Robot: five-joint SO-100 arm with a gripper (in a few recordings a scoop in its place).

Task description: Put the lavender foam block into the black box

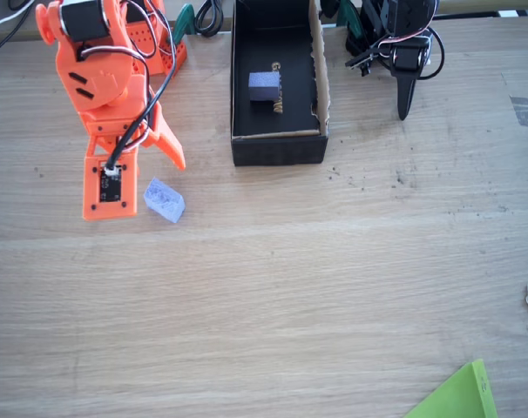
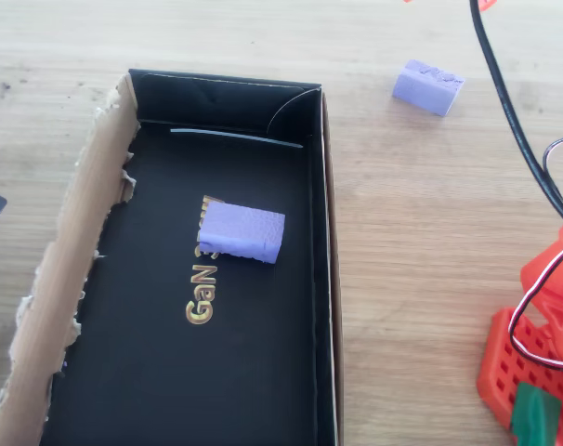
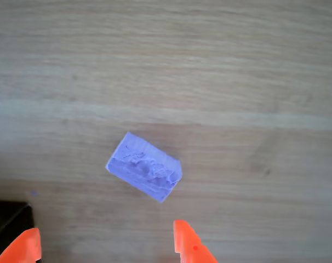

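Lavender block [image 3: 144, 173]: lying askew on bare wood, toward the table's far-left corner in the fixed view, well apart from the black box [image 1: 319, 78], which is already holding a darker block [image 1: 264, 86]. Gripper [image 3: 103, 241]: hovering close, fingers spread wide, gripping nothing. Advice: rotating to match the block's skew before descending. Table [image 1: 334, 279]: pale wood, brightly lit.

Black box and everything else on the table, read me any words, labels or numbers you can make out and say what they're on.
"GaN": gold print on the inside floor of the black box, in the overhead view; more gold print runs under the darker purple block and is hidden.
The same gold print beside that block in the fixed view is too small to read.
Dark mark on the table at the right edge of the fixed view: too blurred to read.
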